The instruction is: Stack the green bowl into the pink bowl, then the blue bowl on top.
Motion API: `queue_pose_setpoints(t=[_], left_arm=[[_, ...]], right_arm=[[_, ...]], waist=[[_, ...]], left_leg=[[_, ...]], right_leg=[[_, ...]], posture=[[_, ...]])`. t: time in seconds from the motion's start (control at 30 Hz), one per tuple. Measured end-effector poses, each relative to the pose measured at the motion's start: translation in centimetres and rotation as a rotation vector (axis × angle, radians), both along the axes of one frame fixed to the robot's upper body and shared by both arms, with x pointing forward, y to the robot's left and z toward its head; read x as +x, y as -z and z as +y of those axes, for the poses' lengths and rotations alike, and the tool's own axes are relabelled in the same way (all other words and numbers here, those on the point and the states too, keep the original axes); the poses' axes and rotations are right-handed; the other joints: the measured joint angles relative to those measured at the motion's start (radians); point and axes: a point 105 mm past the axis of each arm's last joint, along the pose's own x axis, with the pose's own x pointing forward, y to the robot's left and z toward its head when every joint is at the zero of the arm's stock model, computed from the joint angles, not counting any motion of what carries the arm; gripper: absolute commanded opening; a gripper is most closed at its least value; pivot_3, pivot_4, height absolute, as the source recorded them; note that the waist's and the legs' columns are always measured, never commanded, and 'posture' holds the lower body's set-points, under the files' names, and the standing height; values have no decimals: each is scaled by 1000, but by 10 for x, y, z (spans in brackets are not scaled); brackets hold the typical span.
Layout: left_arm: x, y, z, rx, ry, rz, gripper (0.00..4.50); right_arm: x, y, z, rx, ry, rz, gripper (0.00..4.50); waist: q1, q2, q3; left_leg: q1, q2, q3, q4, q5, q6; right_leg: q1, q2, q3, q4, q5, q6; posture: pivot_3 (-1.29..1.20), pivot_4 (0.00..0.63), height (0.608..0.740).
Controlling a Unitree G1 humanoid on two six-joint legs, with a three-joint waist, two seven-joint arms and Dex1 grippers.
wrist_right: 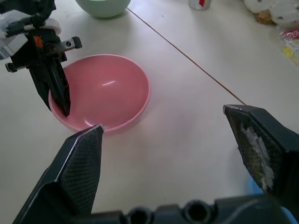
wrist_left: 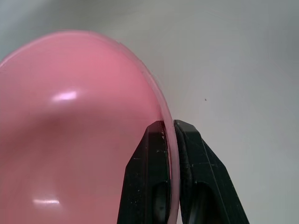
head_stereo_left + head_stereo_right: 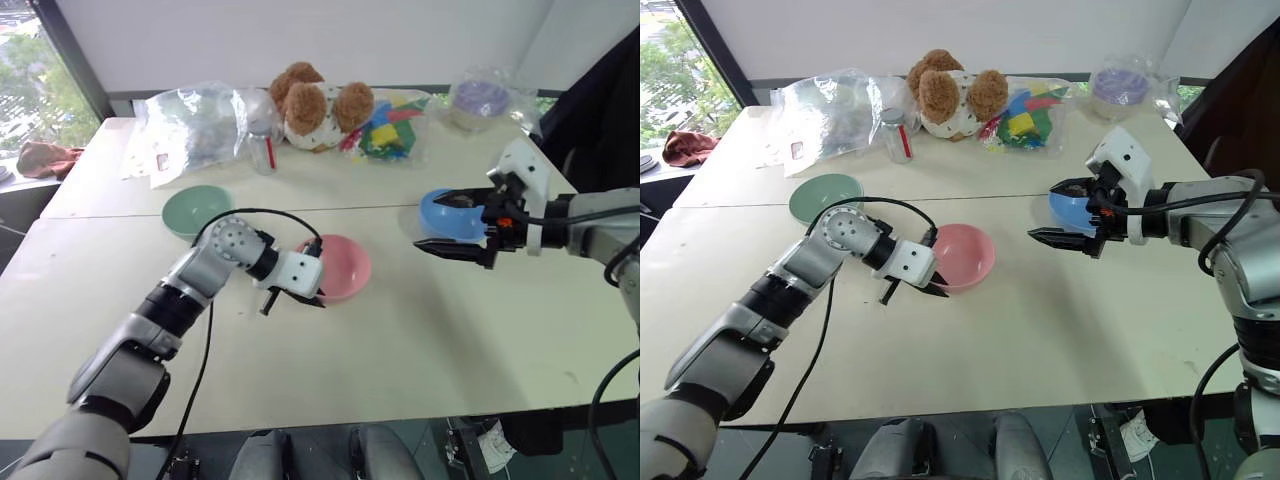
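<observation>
Bowls of three colours sit on the pale table (image 3: pixel 480 330) ahead of us. Our left gripper (image 2: pixel 171 128) is clamped on the near rim of the pink bowl (image 3: pixel 345 265), one black finger inside the rim and the other outside, as the left wrist view shows plainly. The pink bowl rests upright near the middle of the table, just on our side of the seam where the two tabletops meet. The green bowl (image 3: pixel 195 210) stands apart from it, farther out and to our left, beside the seam, with nothing in it that we can see. The blue bowl (image 3: pixel 445 213) lies to our right, well apart from the pink one, and our right gripper (image 3: pixel 1065 212) hovers around it with its fingers spread wide, one finger over the bowl and one in front of it. We cannot tell whether those fingers touch the blue bowl; they do not look closed on it. In the right wrist view the two broad fingers (image 1: pixel 79 163) stand far apart, and between them we see the pink bowl with our left gripper pinching its edge. At the far side of the table lie a teddy bear (image 3: pixel 315 100), clear plastic bags (image 3: pixel 195 130) and a small bottle (image 3: pixel 262 150).
</observation>
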Motion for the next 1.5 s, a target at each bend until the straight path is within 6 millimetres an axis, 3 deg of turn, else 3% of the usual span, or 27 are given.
queue_pose_setpoints(t=[0.1, 0.3, 0.33, 0.47, 0.6, 0.67, 0.8, 0.83, 1.0, 1.17, 1.27, 1.5], left_arm=[[4, 4, -2, 29, 17, -19, 1111], [7, 5, -3, 41, 17, -27, 4271], [7, 4, -3, 33, 14, -25, 4484], [12, -18, -2, -82, -36, -24, 4484], [19, -59, 6, -257, -135, -51, 4484], [23, -78, 21, -308, -207, -79, 4484], [30, -98, 78, -312, -411, -127, 4484], [31, -98, 91, -303, -457, -137, 4484], [38, -76, 195, -150, -815, -172, 4484], [43, -63, 238, -84, -947, -231, 4484], [48, -50, 254, -51, -1011, -234, 4484], [72, -38, 227, -111, -977, -212, 4484]], right_arm=[[-4, -2, 3, 3, -8, -6, 4500], [-5, -2, 3, 5, -2, -9, 4500], [-5, -2, 3, 5, -1, -9, 4500], [-3, -2, 2, 11, 3, -6, 4500], [1, -3, 6, 13, -16, -19, 4500], [3, -4, 7, 12, -24, -22, 4500], [6, -2, 10, 18, -39, -17, 4500], [7, -1, 11, 18, -46, -14, 4500], [10, 0, 14, 17, -57, -13, 4500], [10, 1, 16, 18, -62, -10, 4500], [10, 1, 15, 18, -61, -10, 4500], [10, 1, 15, 16, -59, -8, 4500]], waist=[[1, 0, 0], [0, 0, 0], [0, 0, 0], [-1, 0, 0], [-4, 0, 0], [-5, 0, 0], [-8, 0, 0], [-6, 0, 0], [-4, 0, 0], [23, 0, 0], [24, 0, 0], [19, 0, 0]], left_leg=[[0, -1, 1, 1, 0, 0], [0, -1, 0, 0, 0, 0], [0, -1, 0, 0, 0, 0], [0, -1, 0, 1, 0, 0], [0, 0, 0, 0, 0, 0], [0, 1, -1, 0, 0, 0], [0, 1, 0, -1, 0, 0], [0, 1, 0, 0, 0, 0], [0, 1, 1, 0, 0, 0], [0, -1, 1, 0, 0, 0], [0, -2, 1, 0, 0, 0], [-1, -1, 1, 0, 0, 0]], right_leg=[[1, -1, 0, 0, 0, 0], [1, -1, 0, 0, 0, 0], [1, -1, 0, 0, 0, 0], [1, -1, 0, 0, 0, 0], [0, -2, 1, 0, 0, 0], [0, -1, 1, 0, 0, 0], [0, -1, 1, 0, 0, 0], [0, -1, 0, 0, 0, 0], [0, -1, -1, 0, 0, 0], [1, -3, -2, -1, 0, 0], [1, -3, -2, -1, 0, 0], [0, -2, -3, -1, 0, 0]], posture=[[0, 150, 740], [0, 150, 740], [0, 150, 740], [0, 150, 740], [0, 150, 740], [0, 150, 740], [0, 150, 740], [0, 150, 740], [0, 150, 740], [0, 150, 740], [0, 150, 740], [0, 150, 740]])
